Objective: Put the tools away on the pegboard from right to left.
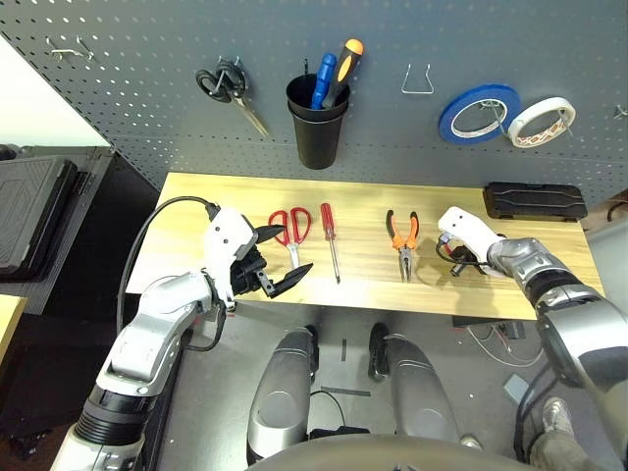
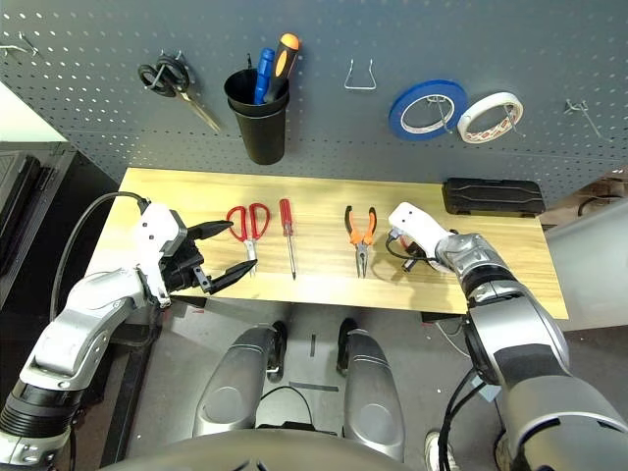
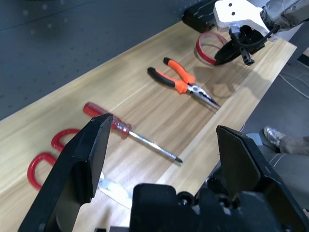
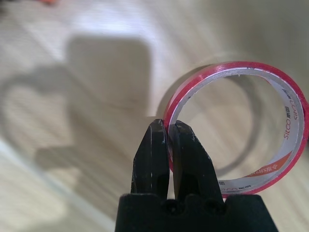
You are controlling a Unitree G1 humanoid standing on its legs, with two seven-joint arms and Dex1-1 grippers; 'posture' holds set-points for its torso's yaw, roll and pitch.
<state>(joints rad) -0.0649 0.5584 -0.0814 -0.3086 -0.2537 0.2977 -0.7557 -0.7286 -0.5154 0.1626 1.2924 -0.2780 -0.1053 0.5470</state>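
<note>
Beside the right gripper (image 4: 168, 123), left side: bare tabletop (image 1: 364, 257), then pliers (image 1: 403, 242) in the way
Beyond it: black case (image 1: 535, 201) blocks
Ahead of left gripper (image 3: 166, 130): scissors (image 1: 291, 234), screwdriver (image 1: 331, 240)

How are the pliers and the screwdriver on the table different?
The pliers have two orange-and-black handles, but the screwdriver has just one red handle. The pliers end in two metal jaws side by side, while the screwdriver ends in one long, thin metal rod. Both are lying on the wooden table.
</note>
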